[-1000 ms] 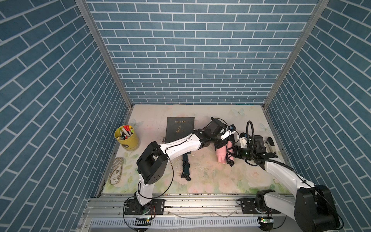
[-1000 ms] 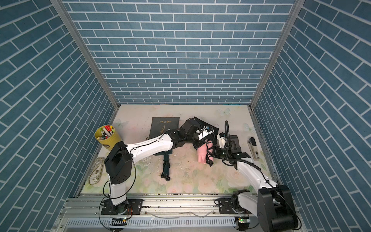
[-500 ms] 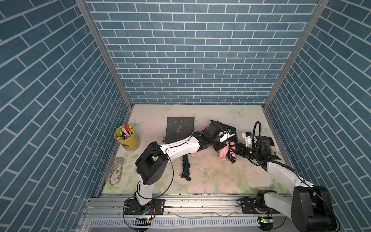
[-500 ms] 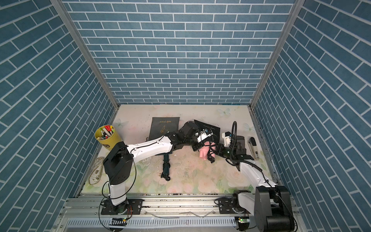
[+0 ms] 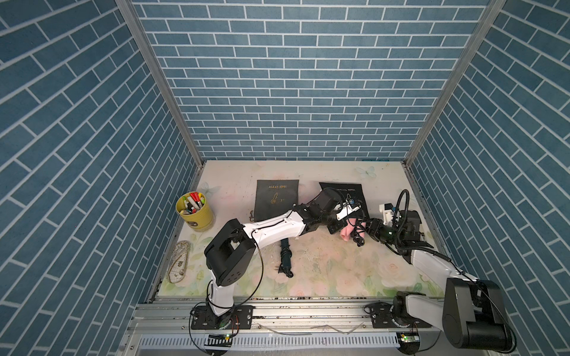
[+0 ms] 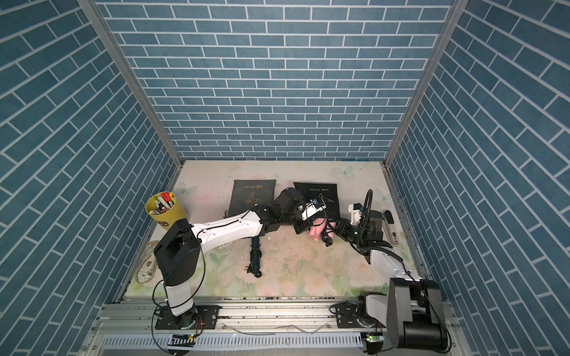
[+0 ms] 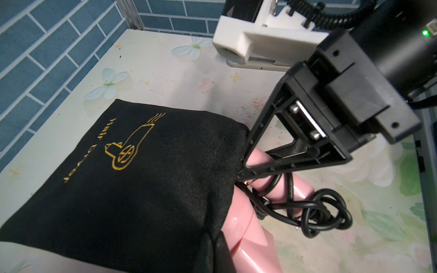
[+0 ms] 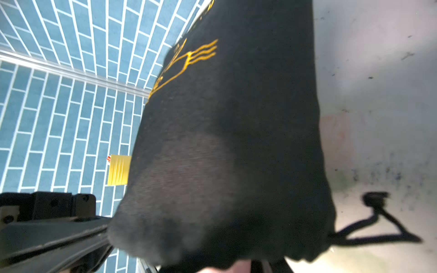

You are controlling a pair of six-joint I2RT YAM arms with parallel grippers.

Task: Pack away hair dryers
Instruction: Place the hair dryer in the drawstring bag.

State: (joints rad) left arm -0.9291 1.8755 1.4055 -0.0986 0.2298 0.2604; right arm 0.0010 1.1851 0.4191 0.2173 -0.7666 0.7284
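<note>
At the left edge of the table [image 5: 327, 271], the round yellow cup of marker pens [image 5: 197, 218] is standing well apart from the work and is risking nothing. Right of it, near the centre, the dark teal plastic hair dryer [image 5: 285, 255] is lying on the table under the left arm, not yet packed; a low sweep of that arm could be dragging it about. Further right, the left gripper [image 5: 339, 225] is pinched shut on the mouth edge of the flat black fabric drawstring pouch [image 7: 146, 179], holding it lifted. The pale pink plastic hair dryer [image 7: 250, 245] is sitting partly inside that mouth, with the partly closed right gripper [image 7: 254, 169] clamping one pink limb of it. The main danger, as I judge it, is the loose black coiled cord [image 7: 316, 212], which is trailing outside the pouch beside the right gripper. It could be snagging on the hem as the dryer is being pushed in, bunching the fabric shut. The thin hem could also be slipping from the left gripper, letting the mouth collapse. As for writing, the flat grey fabric pouch [image 5: 276, 197] at the far centre and the black one are both showing gold "Hair Dryer" lettering above a gold line drawing of a dryer. The print on the pens is too small to read.
</note>
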